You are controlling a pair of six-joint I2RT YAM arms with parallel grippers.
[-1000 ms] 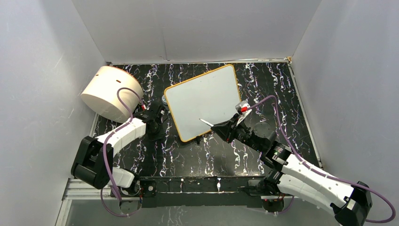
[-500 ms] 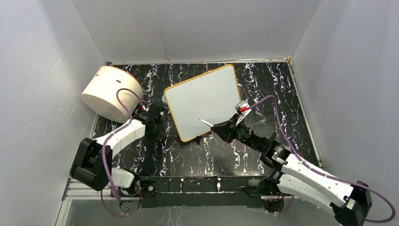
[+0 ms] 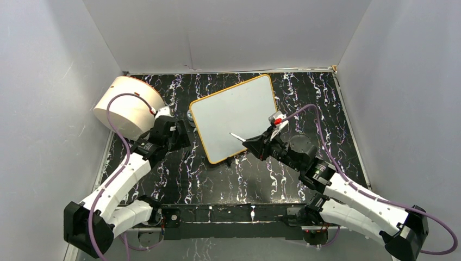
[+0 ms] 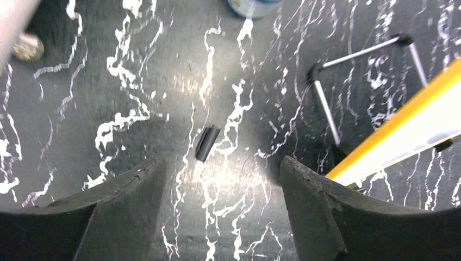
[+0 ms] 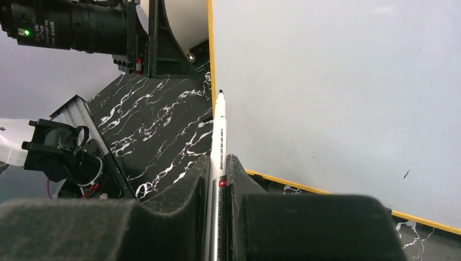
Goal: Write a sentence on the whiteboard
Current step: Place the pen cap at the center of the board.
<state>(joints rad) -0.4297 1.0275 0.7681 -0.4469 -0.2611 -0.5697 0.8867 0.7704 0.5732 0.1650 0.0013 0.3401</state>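
Right pincer: closed on a marker, one dark finger pressed to each side of the barrel.
Marker: white barrel with a small red mark and a black tip, pointing away from the wrist toward the whiteboard. Whether the tip touches the surface cannot be told.
Left pincer: jaws spread wide and holding nothing, hanging above the table just beside the whiteboard's left edge.
Cap: short black tube lying on the table, seen through the gap between the left fingers.
Whiteboard: mid-table between the two arms, turned so one corner points to the back right. It has a thin orange-yellow rim, and its face reads plain white, with one tiny dark fleck near the near rim in the right wrist view.
Wire legs: thin metal rods with black ends, on the table next to the board's rim.
Cream cylinder: large drum on its side at the back left, near the left arm.
Table: black with white marbling.
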